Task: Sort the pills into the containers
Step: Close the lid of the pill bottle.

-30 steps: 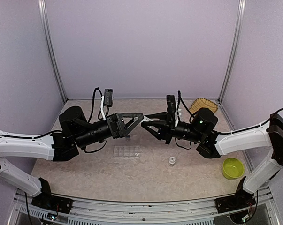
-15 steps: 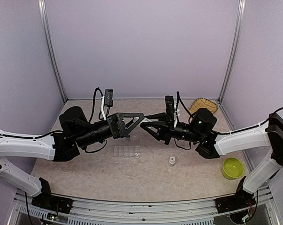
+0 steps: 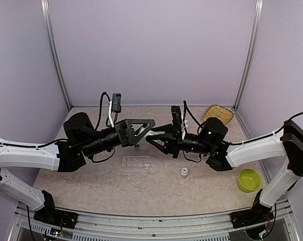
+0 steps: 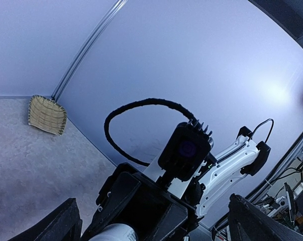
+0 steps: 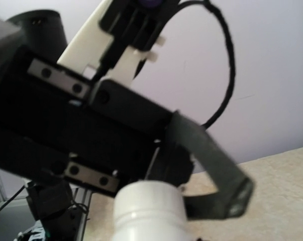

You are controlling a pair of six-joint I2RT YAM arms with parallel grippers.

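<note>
The container, a flat clear compartment box (image 3: 136, 162), lies on the table with its lid open and a few white pill specks (image 3: 147, 164) at its right end. Both grippers meet in the air above and behind it. My right gripper (image 3: 152, 139) is shut on a white bottle (image 5: 148, 211), which also shows in the left wrist view (image 4: 115, 234). My left gripper (image 3: 147, 129) is open, its fingers (image 4: 66, 223) spread wide on either side of the bottle's end. One left finger (image 5: 216, 175) reaches past the bottle.
A small white-and-clear object (image 3: 184, 172) stands on the table right of the box. A lime-green bowl (image 3: 248, 179) sits at the front right. A woven straw basket (image 3: 217, 113) lies at the back right, also in the left wrist view (image 4: 46, 114).
My right gripper has moved left with the bottle, closer into the left gripper's open fingers. The left gripper has barely shifted.
</note>
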